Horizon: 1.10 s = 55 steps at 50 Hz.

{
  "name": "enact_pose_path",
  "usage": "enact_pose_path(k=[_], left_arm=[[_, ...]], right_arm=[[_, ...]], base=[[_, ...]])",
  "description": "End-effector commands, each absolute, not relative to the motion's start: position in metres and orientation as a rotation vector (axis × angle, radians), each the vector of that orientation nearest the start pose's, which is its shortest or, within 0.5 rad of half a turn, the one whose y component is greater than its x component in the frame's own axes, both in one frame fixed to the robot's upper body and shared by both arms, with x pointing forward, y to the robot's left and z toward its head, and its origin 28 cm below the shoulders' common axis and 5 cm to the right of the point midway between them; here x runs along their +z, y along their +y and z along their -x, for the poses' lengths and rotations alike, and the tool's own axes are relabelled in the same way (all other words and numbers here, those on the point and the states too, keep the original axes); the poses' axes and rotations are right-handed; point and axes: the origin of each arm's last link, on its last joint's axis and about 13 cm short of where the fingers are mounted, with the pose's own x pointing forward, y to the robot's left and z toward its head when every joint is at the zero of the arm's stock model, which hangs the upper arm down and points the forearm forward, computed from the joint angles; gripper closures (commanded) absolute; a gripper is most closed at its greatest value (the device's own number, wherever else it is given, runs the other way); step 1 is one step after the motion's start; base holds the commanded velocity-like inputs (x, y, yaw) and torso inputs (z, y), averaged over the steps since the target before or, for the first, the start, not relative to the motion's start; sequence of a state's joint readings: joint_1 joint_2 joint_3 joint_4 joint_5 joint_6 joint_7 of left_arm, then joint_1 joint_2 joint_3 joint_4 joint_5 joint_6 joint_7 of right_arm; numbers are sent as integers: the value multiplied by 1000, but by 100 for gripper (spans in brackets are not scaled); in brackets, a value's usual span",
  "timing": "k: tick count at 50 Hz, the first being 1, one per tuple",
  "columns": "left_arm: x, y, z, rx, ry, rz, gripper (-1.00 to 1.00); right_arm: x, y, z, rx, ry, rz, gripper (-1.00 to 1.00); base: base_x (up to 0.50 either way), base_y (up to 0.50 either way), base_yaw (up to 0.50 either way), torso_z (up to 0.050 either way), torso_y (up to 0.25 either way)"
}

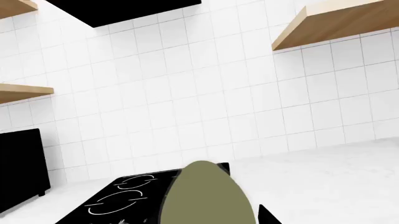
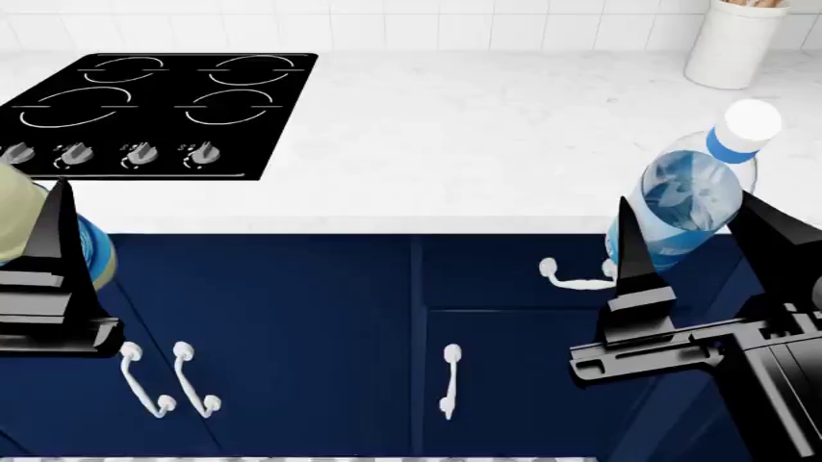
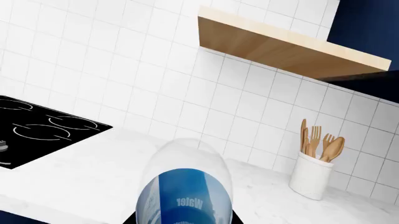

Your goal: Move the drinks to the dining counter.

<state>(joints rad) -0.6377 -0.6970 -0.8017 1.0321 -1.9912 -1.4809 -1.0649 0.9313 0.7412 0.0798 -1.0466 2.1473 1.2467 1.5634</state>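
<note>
Head view: right gripper [image 2: 700, 252] raised before navy cabinet fronts [image 2: 385, 337], fingers clamped on clear-blue water bottle [image 2: 687, 197], white cap tilted toward marbled worktop [image 2: 488, 135]. Left gripper [image 2: 38, 255] at frame edge, closed around cream-coloured bottle [image 2: 19, 221]. White crock [image 3: 311, 176] on worktop, holding wooden utensils [image 3: 321, 145]. Black hob [image 2: 154, 111] at left.
</note>
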Motion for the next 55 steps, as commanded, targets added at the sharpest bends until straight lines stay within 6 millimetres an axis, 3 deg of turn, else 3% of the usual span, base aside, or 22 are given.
enact_pose_path(k=[1,55], left_arm=[[257,276,-119,84,-319,-179,100],[255,273,-120,76,-323,-193,100]], right_arm=[[263,-121,-119,32,-256,280,100],[262,-122,-120,17,-247,282,100]], base=[[-500,168,0,0,0],[-500,175,0,1,0]])
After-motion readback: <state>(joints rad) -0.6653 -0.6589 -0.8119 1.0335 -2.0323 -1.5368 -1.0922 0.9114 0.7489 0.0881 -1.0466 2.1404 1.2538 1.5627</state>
